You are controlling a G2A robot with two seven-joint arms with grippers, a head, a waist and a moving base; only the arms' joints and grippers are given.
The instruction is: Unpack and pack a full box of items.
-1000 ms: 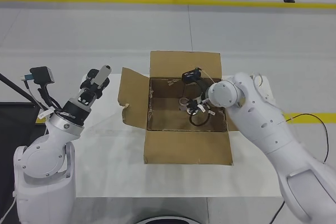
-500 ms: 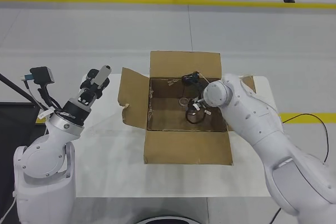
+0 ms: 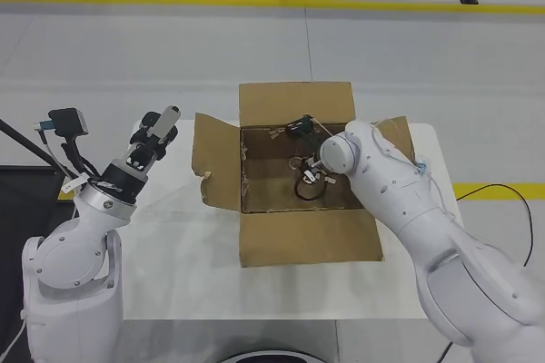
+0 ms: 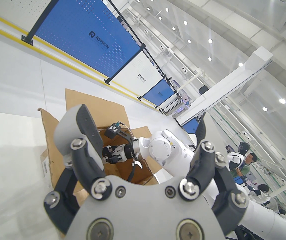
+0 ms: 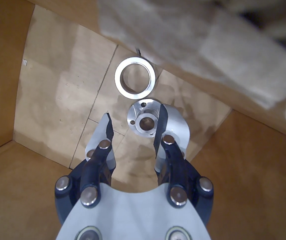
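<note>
An open cardboard box (image 3: 309, 240) stands on the white table. My right arm reaches down into it, and the right gripper (image 5: 135, 123) hangs open just above the box floor (image 5: 58, 96). A flanged metal hub (image 5: 145, 122) lies on the floor partly between its fingers, with one fingertip (image 5: 161, 118) over the hub's edge. A plain metal ring (image 5: 135, 81) lies just beyond the hub. My left gripper (image 3: 159, 127) is held up to the left of the box, open and empty (image 4: 143, 118). The left wrist view shows the right gripper (image 4: 110, 154) inside the box (image 4: 103, 111).
The box's flaps stand open, the left flap (image 3: 213, 163) jutting toward my left arm. A blurred pale mass (image 5: 208, 26) hangs close over the box interior. A black mount with a camera (image 3: 64, 122) sits on my left arm. Bare table (image 3: 182, 263) lies in front of the box.
My right arm has swung left and gone deeper into the box. The box has shifted and turned slightly. The left arm has not moved.
</note>
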